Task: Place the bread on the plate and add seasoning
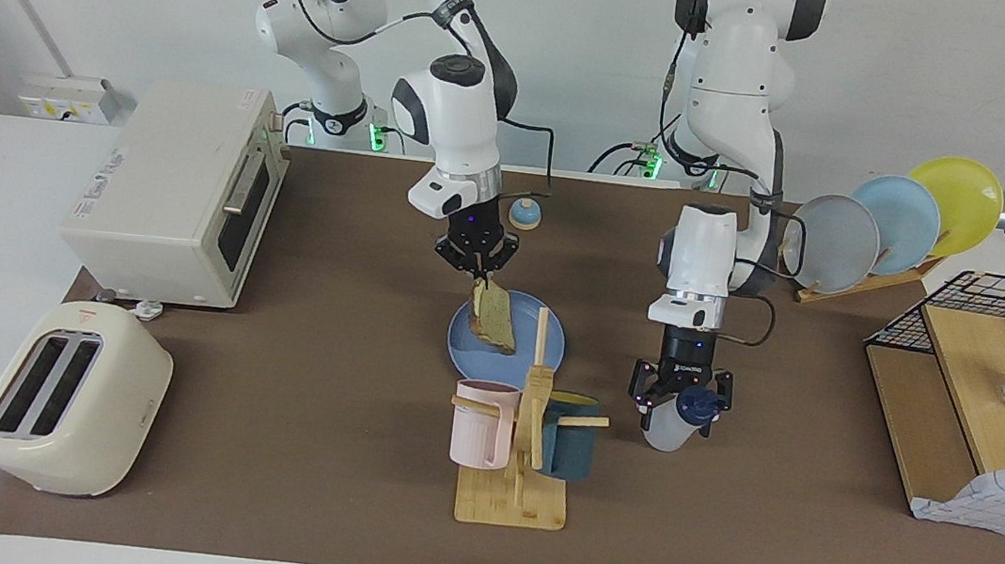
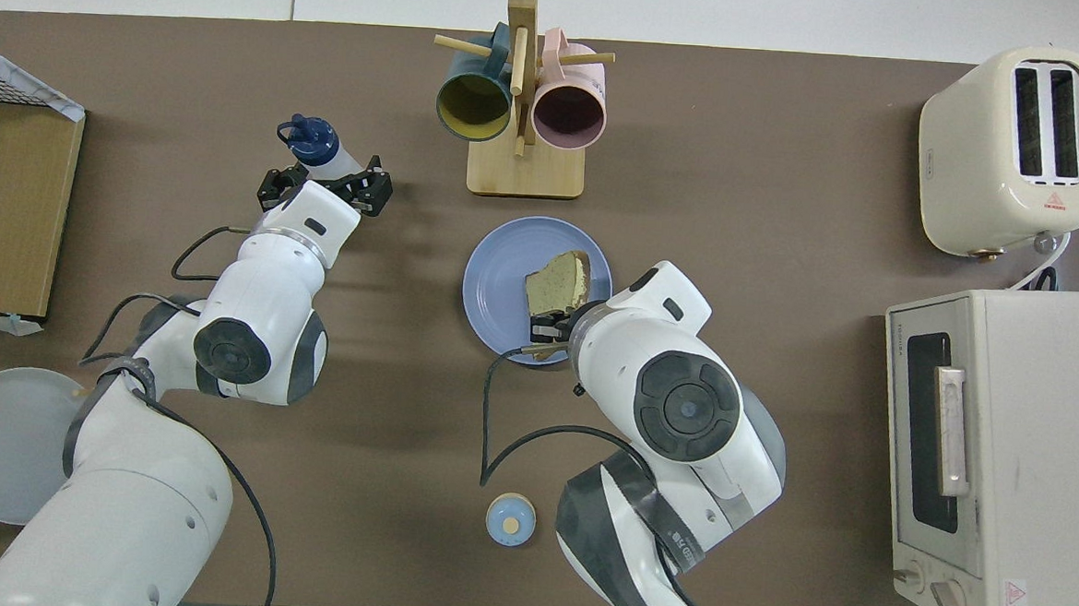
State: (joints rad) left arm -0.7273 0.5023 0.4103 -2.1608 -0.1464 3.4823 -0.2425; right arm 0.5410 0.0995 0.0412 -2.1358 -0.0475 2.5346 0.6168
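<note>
The right gripper [image 1: 476, 271] is pinched tight on the upper corner of the bread [image 1: 492, 321], a square speckled slice with a darker crust. The slice leans steeply, its lower edge resting on the plate [image 1: 552, 349], a round, flat, matte blue disc near the middle of the brown table mat [image 1: 308, 411]. The left gripper [image 1: 680, 403] stands with its fingers spread wide on either side of the seasoning [image 1: 674, 419], a translucent white bottle with a dark blue looped cap, standing on the mat toward the left arm's end; contact with the bottle cannot be confirmed. The wooden mug rack [image 1: 518, 473], carrying a ribbed pink mug [image 1: 480, 421] and a dark teal mug [image 1: 574, 442], sits farther from the robots than the plate. No writing is legible.
</note>
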